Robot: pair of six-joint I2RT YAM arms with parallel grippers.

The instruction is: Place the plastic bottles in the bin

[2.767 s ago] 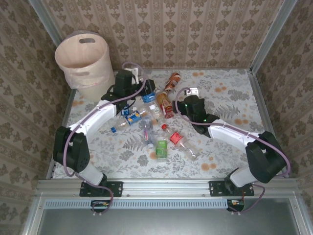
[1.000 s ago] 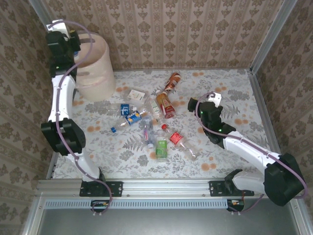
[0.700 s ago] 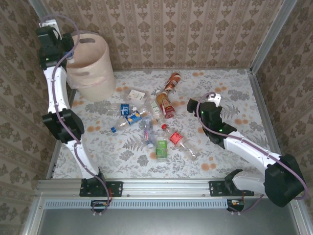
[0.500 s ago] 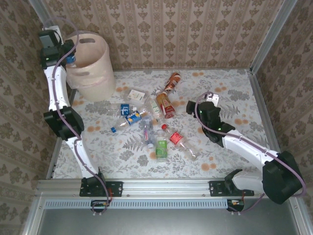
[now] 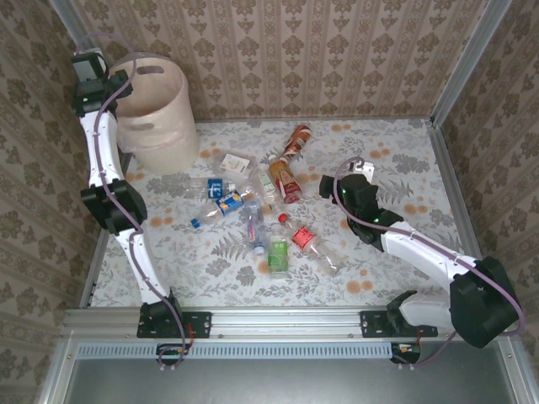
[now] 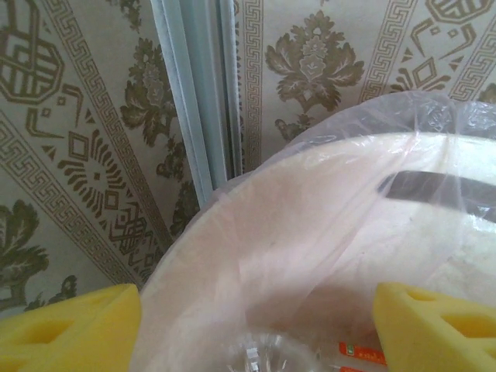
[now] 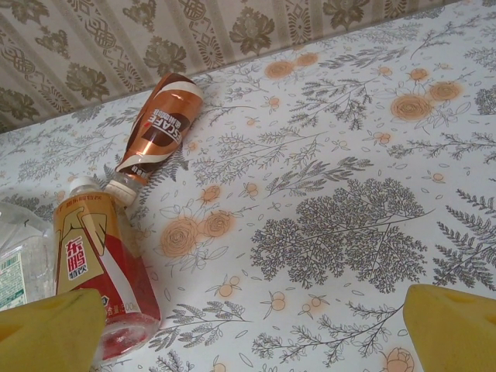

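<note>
Nearest the arms, the plastic bottles (image 5: 277,255) lie in a loose heap in the middle of the table (image 5: 396,151). They look light, thin-walled and slick, apt to roll or crumple, so each is best pinched across its labelled belly rather than the cap. The right arm reaches low and forward, the right pincer (image 7: 248,333) gaping empty just beside a red-labelled bottle (image 7: 97,283). Far back on the left, the left arm stands stretched tall, the left pincer (image 6: 248,329) spread wide over the bin (image 5: 160,118), gripping nothing. One bottle (image 6: 287,353) looks to be inside.
</note>
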